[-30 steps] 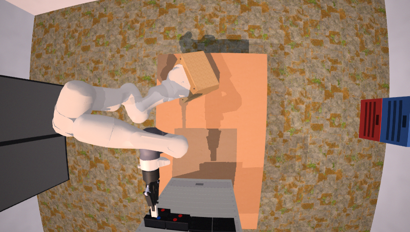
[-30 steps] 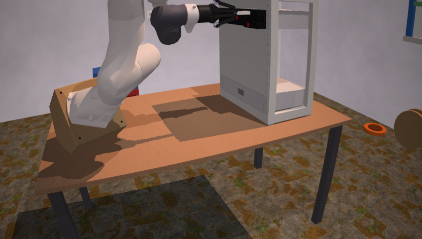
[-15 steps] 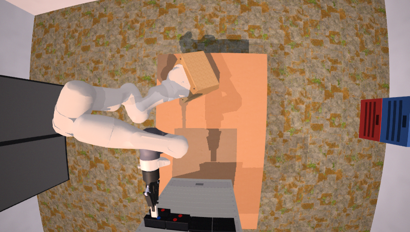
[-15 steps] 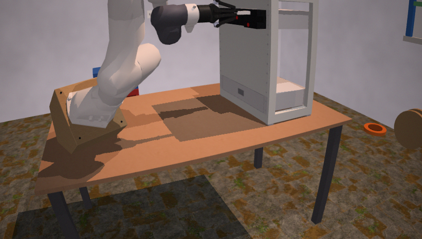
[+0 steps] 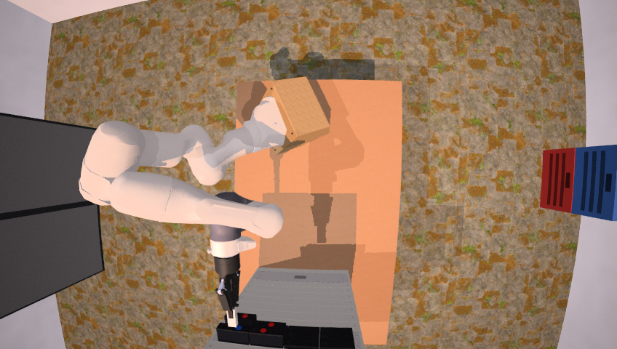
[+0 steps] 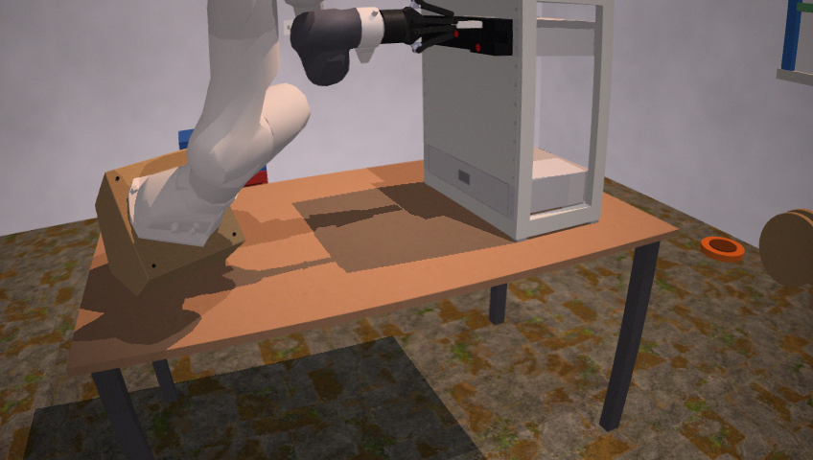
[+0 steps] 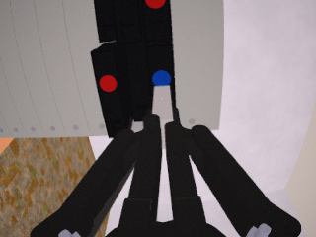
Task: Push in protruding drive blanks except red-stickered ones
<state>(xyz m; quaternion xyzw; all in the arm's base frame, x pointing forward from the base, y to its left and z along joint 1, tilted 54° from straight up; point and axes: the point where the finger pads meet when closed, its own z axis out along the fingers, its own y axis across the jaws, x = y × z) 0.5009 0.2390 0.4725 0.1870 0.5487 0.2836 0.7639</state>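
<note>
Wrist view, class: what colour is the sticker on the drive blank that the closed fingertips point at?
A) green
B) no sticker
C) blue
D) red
C: the shut gripper holds nothing, and its pale fingertips end just below the blue sticker; the red stickers sit on the neighbouring drive blanks instead.

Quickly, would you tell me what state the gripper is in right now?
Gripper: closed, holding nothing; its fingertips sit at the blue-dotted drive blank.

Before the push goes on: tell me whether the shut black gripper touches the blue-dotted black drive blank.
Touching. Wrist view: the gripper has its pale fingertips on the blank, just under the blue dot.
</note>
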